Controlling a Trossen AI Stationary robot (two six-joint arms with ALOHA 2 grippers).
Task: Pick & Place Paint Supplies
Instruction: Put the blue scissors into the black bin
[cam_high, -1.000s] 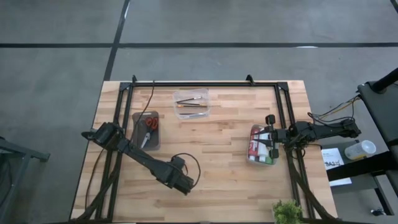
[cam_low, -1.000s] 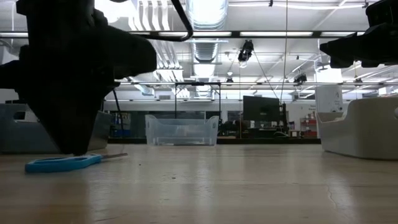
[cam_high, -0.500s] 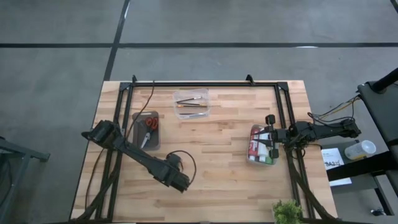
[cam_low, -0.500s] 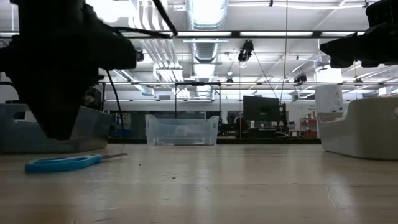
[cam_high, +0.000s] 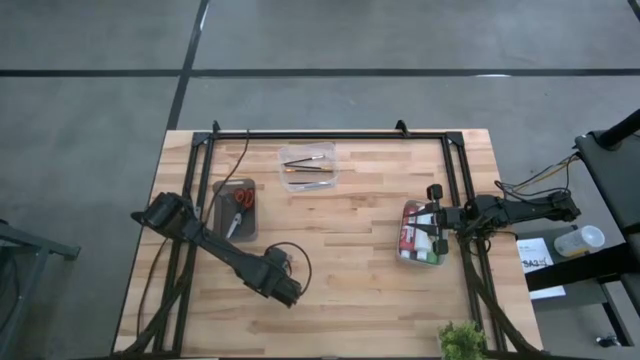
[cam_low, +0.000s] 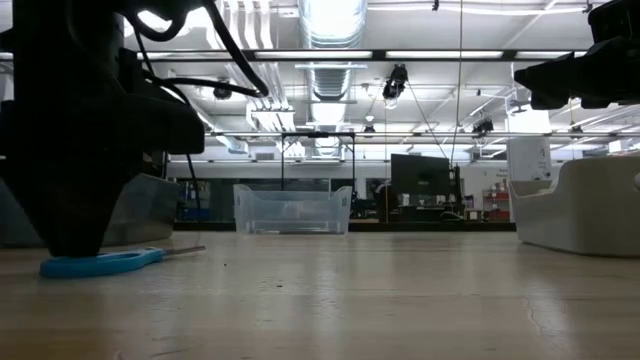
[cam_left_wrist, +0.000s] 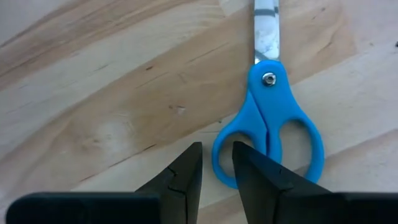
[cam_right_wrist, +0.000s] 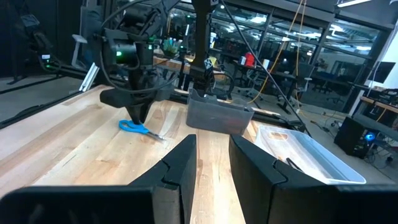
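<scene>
Left gripper (cam_left_wrist: 216, 163): fingers slightly apart, empty, poised over blue scissors (cam_left_wrist: 268, 121) on the table (cam_high: 350, 225).
Risk: fingers close beside a handle loop and shove it.
Right gripper (cam_right_wrist: 211, 158): fingers slightly apart, empty, above the bin of paint bottles (cam_high: 420, 234).
Brushes (cam_high: 306, 166): far clear tray.
Hidden: bottle count, probably several.

We see bright ceiling lights (cam_low: 325, 20) glaring at the top of the low view. The dark arm (cam_low: 85, 130) at left is a backlit silhouette. Lighting overhead is uneven and harsh.
</scene>
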